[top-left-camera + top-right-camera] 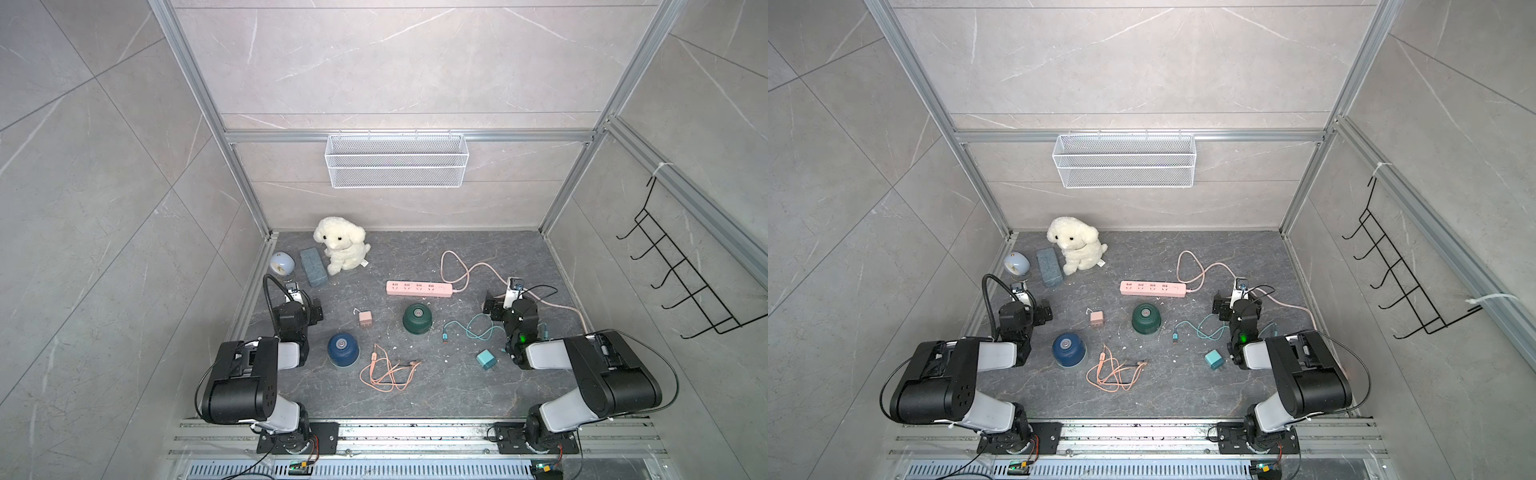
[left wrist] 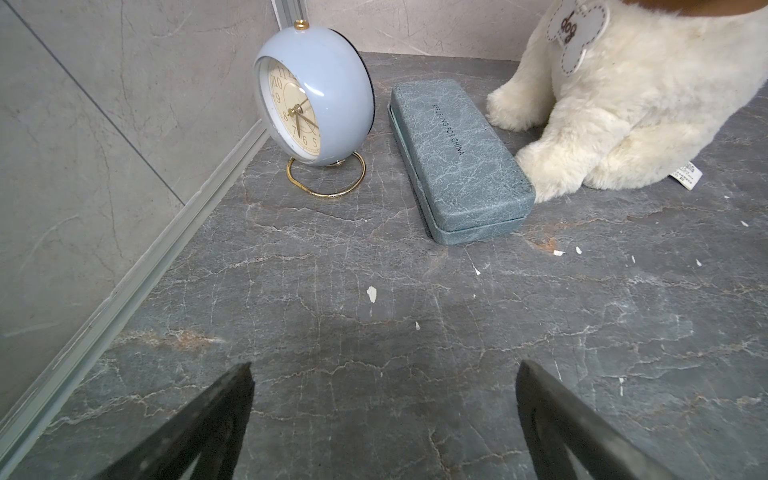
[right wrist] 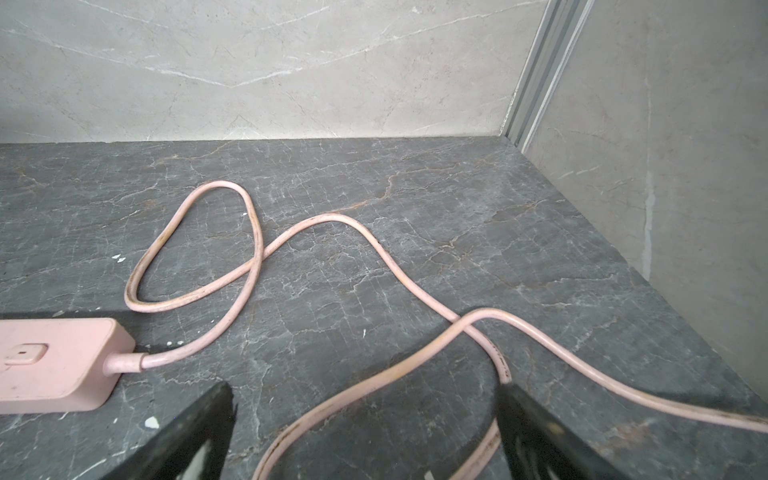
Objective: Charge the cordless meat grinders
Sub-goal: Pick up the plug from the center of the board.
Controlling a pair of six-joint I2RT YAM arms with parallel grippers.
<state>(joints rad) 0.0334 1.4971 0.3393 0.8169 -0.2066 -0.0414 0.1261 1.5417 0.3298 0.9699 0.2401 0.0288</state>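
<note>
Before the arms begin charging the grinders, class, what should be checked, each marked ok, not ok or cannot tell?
1. Left end effector open, empty: ok.
2. Right end effector open: ok.
3. Navy grinder and green grinder upright: ok.
4. Power strip sockets free: ok.
5. Pink plug cube, teal plug cube in strip: not ok, loose.
6. Pink cable, teal cable joined to grinders: not ok.

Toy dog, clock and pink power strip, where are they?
Toy dog [image 1: 344, 254]: in a top view, its body.
Clock [image 2: 337, 89]: left wrist view, its blue shell.
Power strip [image 1: 419, 288]: in a top view, its top face.
</note>
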